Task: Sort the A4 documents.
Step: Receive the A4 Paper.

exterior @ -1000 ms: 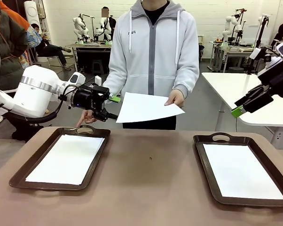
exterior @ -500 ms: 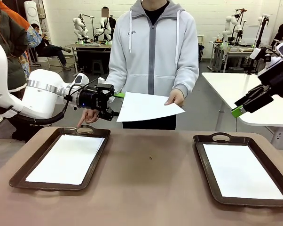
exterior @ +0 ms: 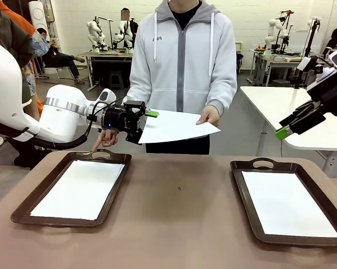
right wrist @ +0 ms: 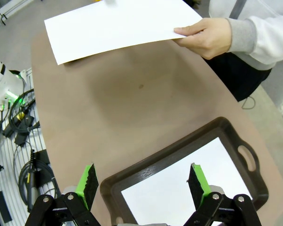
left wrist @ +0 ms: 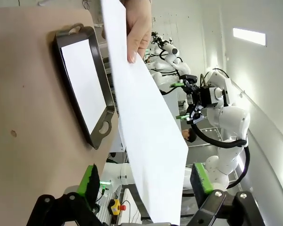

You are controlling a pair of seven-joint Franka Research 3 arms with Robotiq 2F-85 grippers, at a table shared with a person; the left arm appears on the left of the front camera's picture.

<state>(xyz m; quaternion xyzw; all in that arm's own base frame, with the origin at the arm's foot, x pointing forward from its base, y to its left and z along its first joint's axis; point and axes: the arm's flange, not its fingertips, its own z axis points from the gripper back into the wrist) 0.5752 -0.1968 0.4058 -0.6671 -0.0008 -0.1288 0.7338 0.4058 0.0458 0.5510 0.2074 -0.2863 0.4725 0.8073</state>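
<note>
Two trays near: left tray point(exterior: 23, 208) at 8 o'clock, right tray point(exterior: 244, 196) at 4, each with sheet. Farther, 12 o'clock: person's hand point(exterior: 208, 116) holds A4 sheet point(exterior: 177, 128). Left gripper point(exterior: 146, 126) jaws apart, straddling sheet's edge. Right gripper point(exterior: 282, 133) at 3, fingers spread, empty.

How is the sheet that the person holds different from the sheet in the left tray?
The held sheet is in the air over the table's far edge, in the person's hand; the tray sheet lies flat in the left tray. The left gripper has its open jaws around the held sheet's edge; nothing touches the tray sheet. Both are blank white paper.
</note>
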